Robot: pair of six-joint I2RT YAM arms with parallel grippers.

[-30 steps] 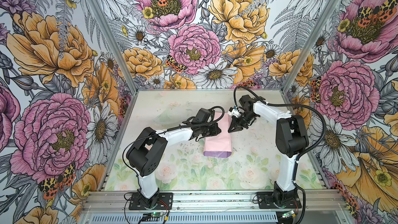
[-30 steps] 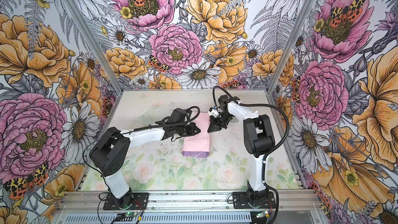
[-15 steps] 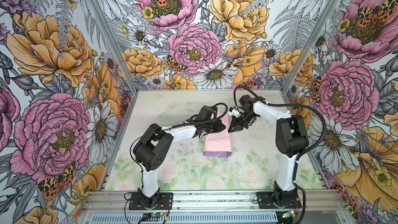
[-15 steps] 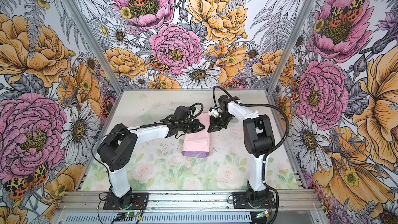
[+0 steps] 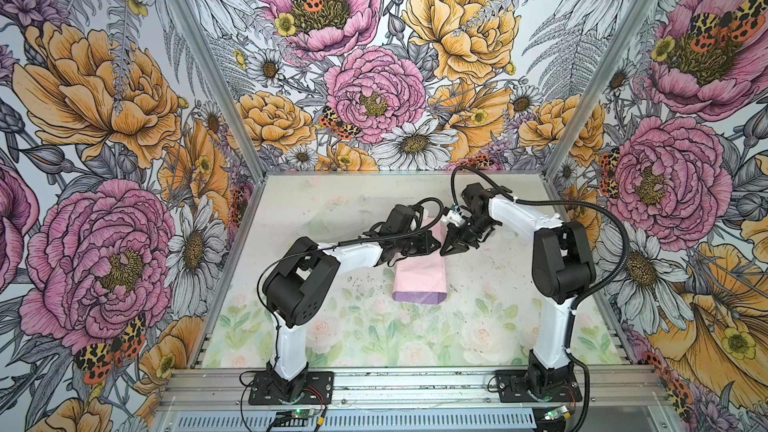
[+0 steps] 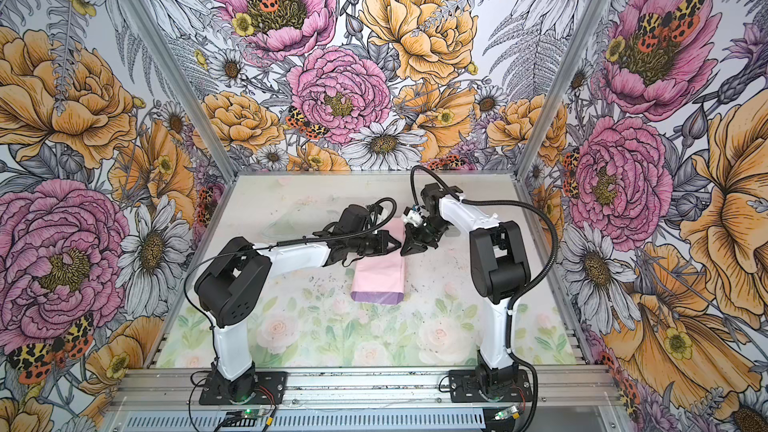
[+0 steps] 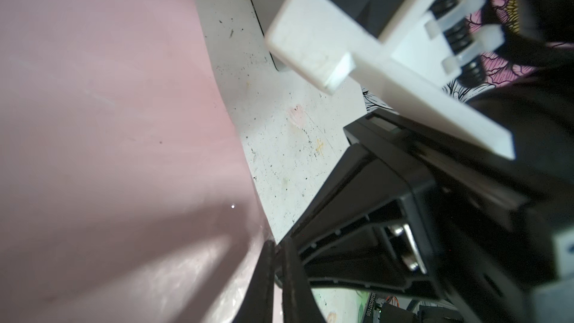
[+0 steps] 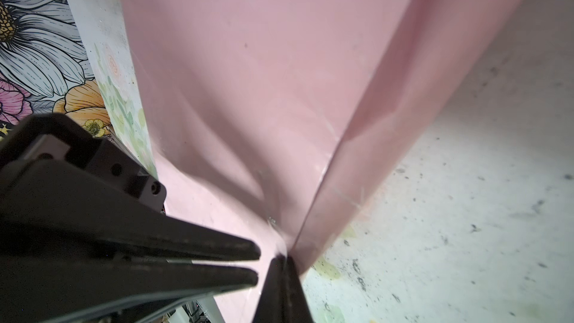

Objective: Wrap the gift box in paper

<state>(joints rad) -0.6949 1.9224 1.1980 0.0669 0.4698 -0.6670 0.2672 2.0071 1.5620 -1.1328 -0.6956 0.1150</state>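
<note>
The paper [image 5: 419,278] lies in the middle of the flowery table [image 5: 519,326]. It is folded over with its pink side up, and a purple strip [image 5: 419,297] runs along the near end. Its far end is lifted off the table, and both arms meet there. The right gripper [image 5: 445,250] is squeezed tight on a pointy bit of paper where a crease ends (the right wrist view shows this best). The left gripper [image 5: 435,243] is almost closed too, with its tips touching the paper's edge just beside the right one. I cannot tell if it pinches any. The gift box is hidden from me.
</note>
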